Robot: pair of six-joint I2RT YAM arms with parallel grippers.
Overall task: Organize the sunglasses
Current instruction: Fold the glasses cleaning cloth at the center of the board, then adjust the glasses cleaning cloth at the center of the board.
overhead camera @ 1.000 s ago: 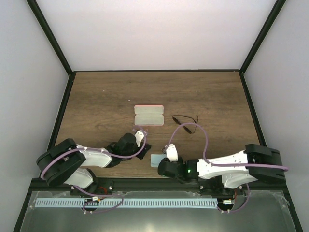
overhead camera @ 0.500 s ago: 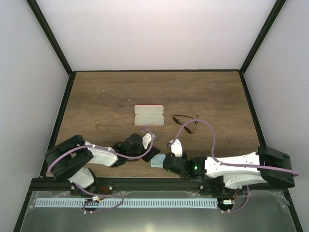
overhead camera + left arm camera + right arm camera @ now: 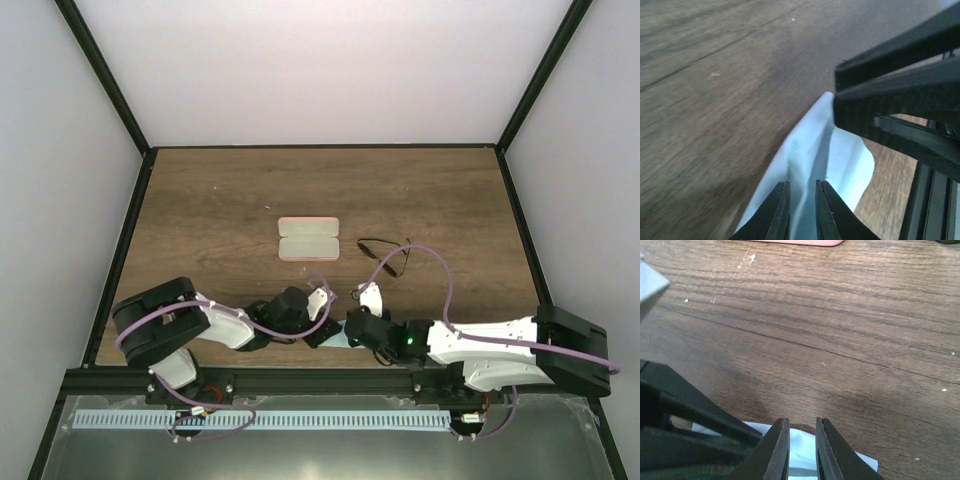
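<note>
left gripper (image 3: 802,183) pinching a fold of the light blue square cloth (image 3: 850,165) | right gripper (image 3: 802,420) fingers almost together at its edge, can't tell if gripping | imo pull apart gently, they're crowded

left arm (image 3: 225,325): white links, black joints | right arm (image 3: 490,340): alike (green LED (image 3: 408,341)) | cables (image 3: 447,290): purple | left claw (image 3: 802,212), right claw (image 3: 802,450): black

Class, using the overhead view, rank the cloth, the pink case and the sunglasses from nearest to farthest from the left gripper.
1. The cloth: right at the left gripper, near edge.
2. The pink case, straight ahead mid-table, and the sunglasses, ahead to the right: too close to call.
</note>
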